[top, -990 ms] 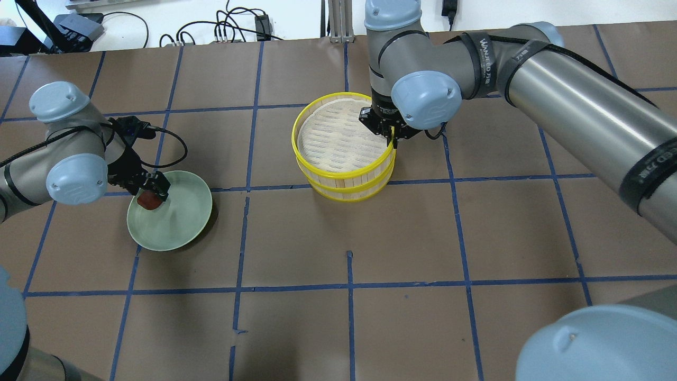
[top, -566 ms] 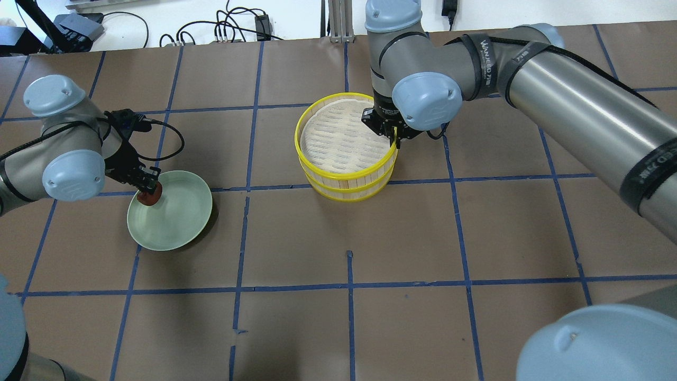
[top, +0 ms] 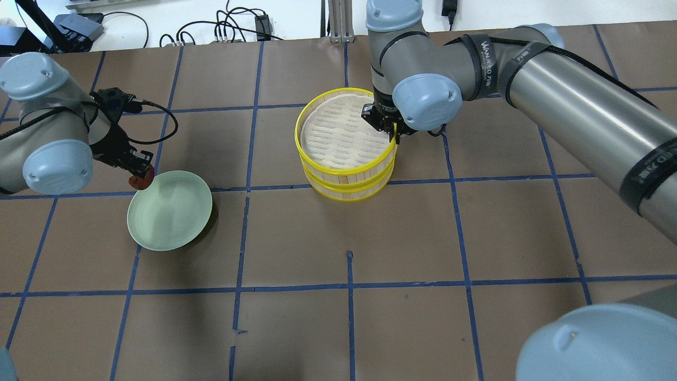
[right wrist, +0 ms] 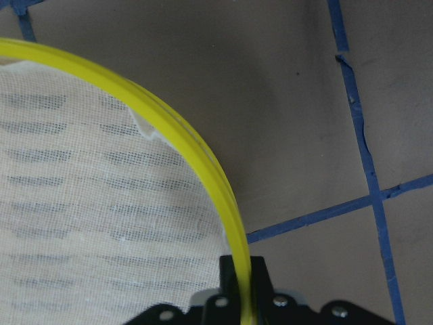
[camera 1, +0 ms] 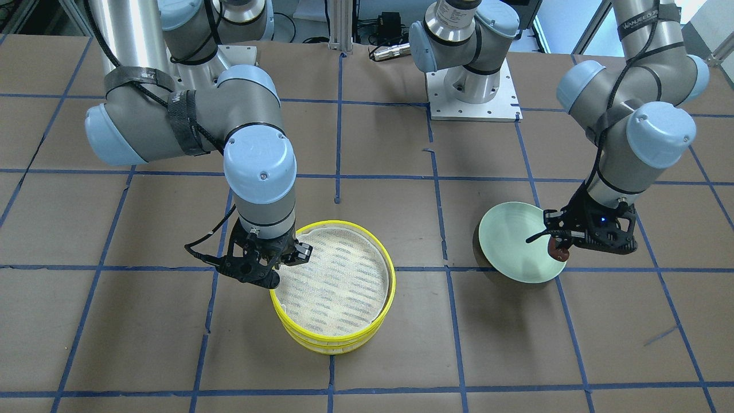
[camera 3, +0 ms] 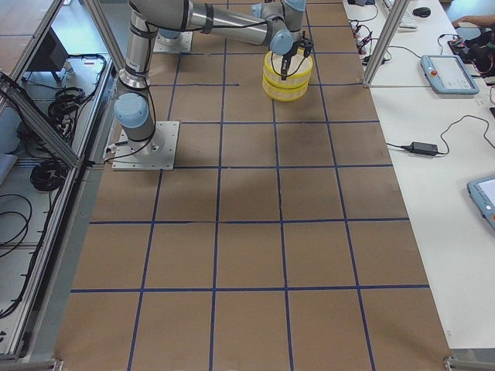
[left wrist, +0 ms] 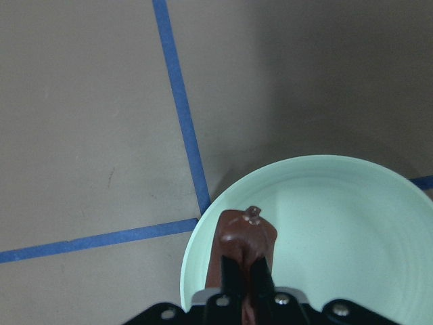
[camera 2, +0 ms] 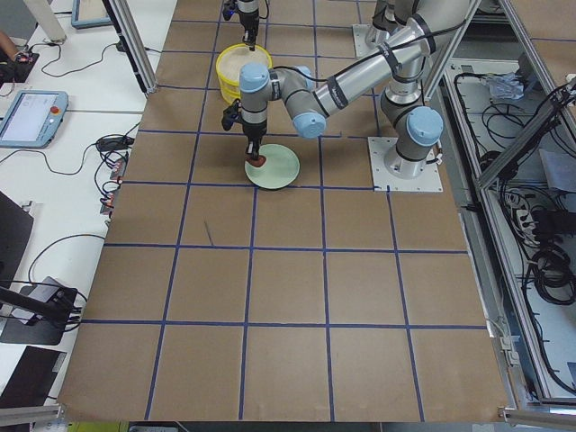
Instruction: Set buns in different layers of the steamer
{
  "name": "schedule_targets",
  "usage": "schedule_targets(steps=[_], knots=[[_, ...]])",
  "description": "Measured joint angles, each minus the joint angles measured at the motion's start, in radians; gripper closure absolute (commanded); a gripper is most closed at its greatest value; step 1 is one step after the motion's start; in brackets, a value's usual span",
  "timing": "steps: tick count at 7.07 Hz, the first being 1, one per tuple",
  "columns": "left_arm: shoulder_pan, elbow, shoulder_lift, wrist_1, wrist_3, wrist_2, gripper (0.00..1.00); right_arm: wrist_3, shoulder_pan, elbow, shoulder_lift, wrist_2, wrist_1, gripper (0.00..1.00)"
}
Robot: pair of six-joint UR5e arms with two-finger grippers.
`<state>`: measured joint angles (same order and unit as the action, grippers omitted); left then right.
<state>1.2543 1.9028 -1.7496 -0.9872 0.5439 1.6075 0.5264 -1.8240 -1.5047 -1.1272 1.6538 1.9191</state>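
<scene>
My left gripper [top: 142,177] is shut on the dark reddish-brown bun [top: 139,182] and holds it above the far-left rim of the pale green plate [top: 172,214]. In the left wrist view the bun [left wrist: 247,237] sits between the fingers over the plate's edge [left wrist: 193,271]. My right gripper [top: 394,138] is shut on the yellow rim of the steamer's top layer [top: 338,132]. That layer sits on the lower layer [top: 344,193]. The rim runs between the fingers in the right wrist view [right wrist: 233,230]. The top layer's mesh is bare. The white bun is hidden.
The table is brown paper with blue tape lines. The plate [camera 1: 510,241] lies about one grid square from the steamer [camera 1: 332,287]. Cables and boxes lie past the table's far edge [top: 232,26]. The arm bases [camera 1: 473,86] stand at the robot's side.
My left gripper has risen with the brown bun and moved from over the plate's inside to its far-left rim. My right gripper still holds the top layer.
</scene>
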Motion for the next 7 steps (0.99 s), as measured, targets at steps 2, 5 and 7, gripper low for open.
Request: schedule_targets(steps=[2, 5, 7], knots=[[0.062, -0.032, 0.058, -0.086, -0.056, -0.024, 0.99, -0.001, 0.000, -0.005, 0.001, 0.000, 0.000, 0.94], [0.234, -0.084, 0.054, -0.110, -0.401, -0.139, 0.98, 0.001, 0.000, -0.009, 0.003, 0.000, 0.002, 0.91], [0.309, -0.137, 0.030, -0.105, -0.551, -0.211, 0.98, 0.001, 0.000, -0.010, 0.004, 0.001, 0.005, 0.90]])
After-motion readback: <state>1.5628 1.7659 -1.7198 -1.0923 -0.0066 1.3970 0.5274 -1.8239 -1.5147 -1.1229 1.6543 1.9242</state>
